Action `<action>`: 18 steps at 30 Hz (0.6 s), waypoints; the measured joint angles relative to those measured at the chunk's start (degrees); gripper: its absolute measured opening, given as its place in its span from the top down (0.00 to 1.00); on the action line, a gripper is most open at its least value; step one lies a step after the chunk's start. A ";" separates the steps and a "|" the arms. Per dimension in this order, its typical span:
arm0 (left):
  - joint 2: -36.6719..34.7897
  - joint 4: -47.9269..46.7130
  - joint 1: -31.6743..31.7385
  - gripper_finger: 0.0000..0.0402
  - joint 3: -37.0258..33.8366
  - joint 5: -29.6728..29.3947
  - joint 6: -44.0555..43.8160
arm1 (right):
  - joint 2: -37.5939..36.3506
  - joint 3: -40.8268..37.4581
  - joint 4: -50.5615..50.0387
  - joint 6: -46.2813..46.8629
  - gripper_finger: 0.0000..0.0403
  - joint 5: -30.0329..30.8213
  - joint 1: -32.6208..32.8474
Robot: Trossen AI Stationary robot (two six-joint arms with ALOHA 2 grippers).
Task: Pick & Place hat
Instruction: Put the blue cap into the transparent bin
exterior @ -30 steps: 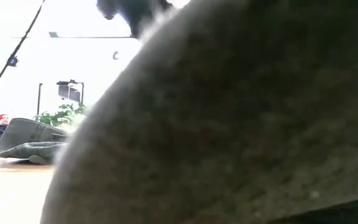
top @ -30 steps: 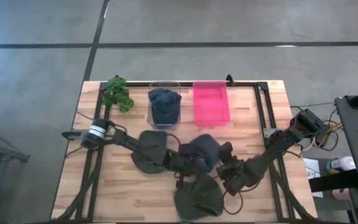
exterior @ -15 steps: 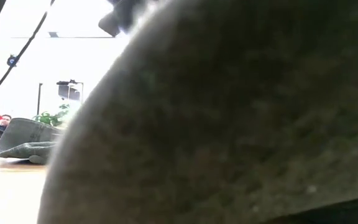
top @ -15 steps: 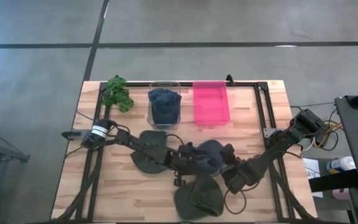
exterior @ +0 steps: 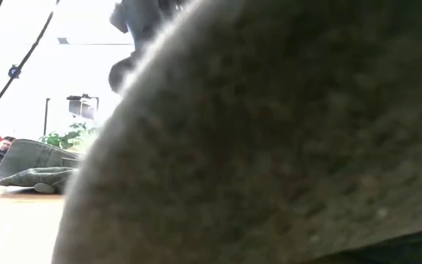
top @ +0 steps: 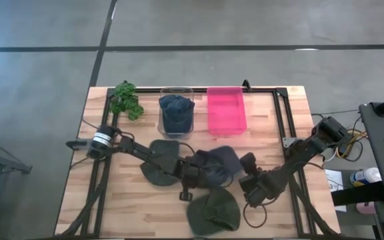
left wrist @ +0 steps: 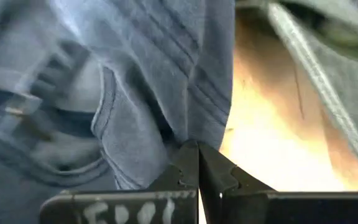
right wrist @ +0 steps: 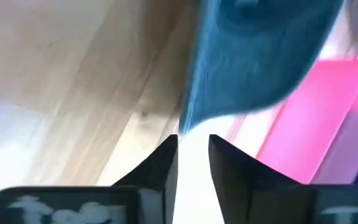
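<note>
At table centre, the blue hat (top: 213, 165) hangs between both arms, a bit left of where it sat a sec ago. Main change: right gripper (right wrist: 193, 163) was pinched on the hat's right edge w/ jaws together; now jaws stand slightly apart, a gap showing btwn the fingers (right wrist: 160, 167), cloth just beyond the tips, not clamped. Looks like a release or re-grip mid-way; can't tell which. Left gripper (left wrist: 198, 163) is unchanged: jaws together, clamped on a fold of the blue hat's fabric, so the hat's weight prob. rests on the left arm alone now, w/ part of it maybe on the table. The left arm has also drawn back a little toward the left.

For the task: hat is picked but not placed. Far side holds a clear bin (top: 177, 113) w/ a blue hat already in it, and a pink bin (top: 226, 111) right of it, looks bare inside. Judging by contents, clear bin is the likely target, though can't be sure.

In the way: olive hat (top: 157, 167) lies left of the held one, under the left arm's forearm; a second olive hat (top: 213, 212) near edge, just below the grippers. A drooping brim could drag either. Plant (top: 125, 100) at far left corner, well apart. Low cam is mostly blocked by olive cloth.
</note>
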 joint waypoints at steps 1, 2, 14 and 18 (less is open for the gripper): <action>-0.92 -0.55 0.00 1.00 0.00 -0.73 0.30 | -0.41 0.13 -1.09 3.64 0.77 -0.61 0.00; -1.69 -1.01 0.02 1.00 0.00 -1.78 0.71 | -1.15 0.19 -2.11 8.68 0.75 -0.86 0.00; -5.71 -0.40 -0.85 1.00 -1.07 -5.93 5.85 | -21.59 -13.05 32.11 59.61 0.70 -13.20 -14.54; -5.84 2.79 -2.91 1.00 -4.21 -13.33 3.47 | -23.35 -20.63 47.01 62.50 0.70 -20.61 -23.13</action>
